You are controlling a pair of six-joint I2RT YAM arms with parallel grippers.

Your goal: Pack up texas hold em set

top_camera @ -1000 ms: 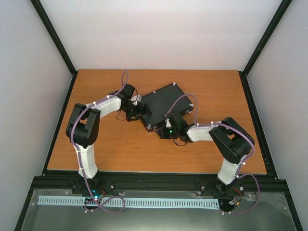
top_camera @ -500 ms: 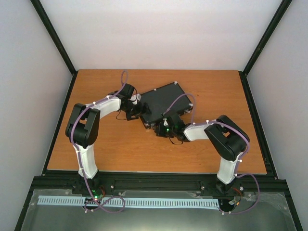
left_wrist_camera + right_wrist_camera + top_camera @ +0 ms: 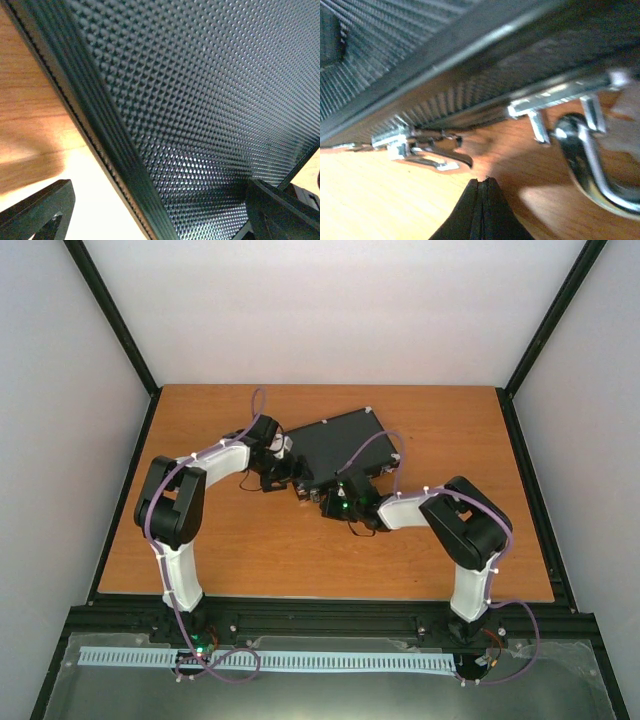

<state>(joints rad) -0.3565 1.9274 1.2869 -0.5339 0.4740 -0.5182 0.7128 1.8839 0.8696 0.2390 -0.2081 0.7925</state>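
So the black case (image 3: 335, 445) was shut and lying flat a bit far of the middle of the table (image 3: 220, 550), skewed diagonally. No chips, decks or discs were out anywhere that I could see. Compared with a second earlier, the right gripper (image 3: 335, 502) had slid left along the case's near edge, and the case had swung slightly, with its far-right corner ending up a touch farther right. That gripper was pinched fully closed with nothing in it, its tip aimed at a silver latch (image 3: 420, 147) just left of the handle (image 3: 590, 150) (the tab looked flipped out, not snapped down). The left gripper (image 3: 285, 472) was spread wide around the near-left corner, bracing it I'd guess, though I couldn't tell if its fingers (image 3: 40, 210) touched. To me, only the latching looked left.
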